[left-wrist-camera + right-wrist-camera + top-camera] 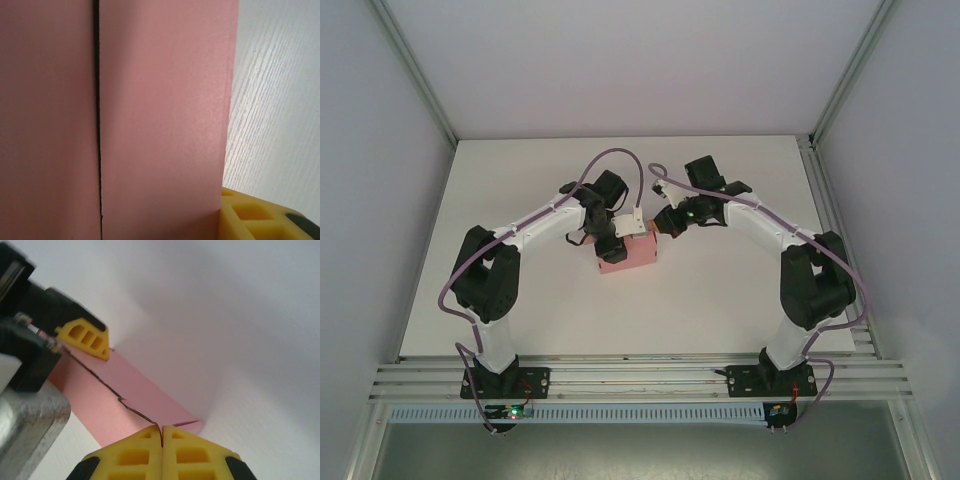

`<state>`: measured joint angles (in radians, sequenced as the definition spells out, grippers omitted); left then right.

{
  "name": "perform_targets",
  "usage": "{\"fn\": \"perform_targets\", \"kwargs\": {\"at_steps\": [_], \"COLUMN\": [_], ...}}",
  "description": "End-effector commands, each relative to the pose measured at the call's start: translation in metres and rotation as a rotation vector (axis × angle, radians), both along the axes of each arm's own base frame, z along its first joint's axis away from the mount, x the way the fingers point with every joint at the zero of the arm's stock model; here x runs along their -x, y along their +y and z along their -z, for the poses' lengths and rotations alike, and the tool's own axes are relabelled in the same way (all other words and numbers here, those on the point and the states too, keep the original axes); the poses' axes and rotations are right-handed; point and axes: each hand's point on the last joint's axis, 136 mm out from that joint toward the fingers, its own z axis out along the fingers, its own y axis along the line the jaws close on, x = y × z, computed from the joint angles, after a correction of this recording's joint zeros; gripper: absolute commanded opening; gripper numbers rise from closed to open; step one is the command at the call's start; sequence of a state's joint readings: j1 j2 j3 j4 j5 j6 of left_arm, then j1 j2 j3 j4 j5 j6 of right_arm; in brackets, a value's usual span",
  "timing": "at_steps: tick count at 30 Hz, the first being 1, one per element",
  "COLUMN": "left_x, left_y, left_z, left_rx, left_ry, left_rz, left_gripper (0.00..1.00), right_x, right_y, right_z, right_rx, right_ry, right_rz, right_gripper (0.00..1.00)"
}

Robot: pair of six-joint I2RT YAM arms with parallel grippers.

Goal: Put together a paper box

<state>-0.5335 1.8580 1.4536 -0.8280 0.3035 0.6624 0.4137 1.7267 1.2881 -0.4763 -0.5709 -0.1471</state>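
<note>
At mid white surface the small pink thin-card paper box lies w/ long axis approx L–R btwn both hands: R hand fingers pressed together at its R-end seam, L hand against its L end, grip can't be told.

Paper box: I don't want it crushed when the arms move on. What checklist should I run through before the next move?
1. Paper box folded up, resting on table: ok.
2. Seam fully closed: not ok, thin dark gap.
3. Right gripper shut at the box's end: ok.
4. Left gripper holding the box: cannot tell; one finger sits beside its edge.
</note>
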Motion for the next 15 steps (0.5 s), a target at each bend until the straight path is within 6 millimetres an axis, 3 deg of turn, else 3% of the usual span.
{"fn": "perform_targets", "kwargs": {"at_steps": [1,5,9,13,15], "left_x": [-0.013,-0.022,-0.023,-0.024,-0.024], "left_y": [0.004,0.002,-0.001,-0.002,-0.004], "left_z": [0.016,0.017,0.016,0.015,0.013], "left_rx": [-0.018,-0.011,0.002,0.009,0.02], "left_ry": [0.014,-0.012,-0.012,-0.015,-0.016], "left_rz": [-0.093,-0.137,-0.14,-0.143,-0.141], "left_gripper": [0.46,0.46,0.46,0.46,0.46], "right_x": [-0.002,-0.005,0.001,0.001,0.009], "right_y": [0.008,0.018,0.03,0.021,0.018], "right_z": [-0.011,-0.019,-0.029,-0.01,0.01], "right_rx": [0.012,-0.094,-0.2,-0.169,-0.14], "right_ry": [0.07,0.145,0.109,0.019,-0.017], "right_rz": [0.189,0.4,0.393,0.427,0.412], "right_gripper": [0.0,0.0,0.0,0.0,0.0]}}
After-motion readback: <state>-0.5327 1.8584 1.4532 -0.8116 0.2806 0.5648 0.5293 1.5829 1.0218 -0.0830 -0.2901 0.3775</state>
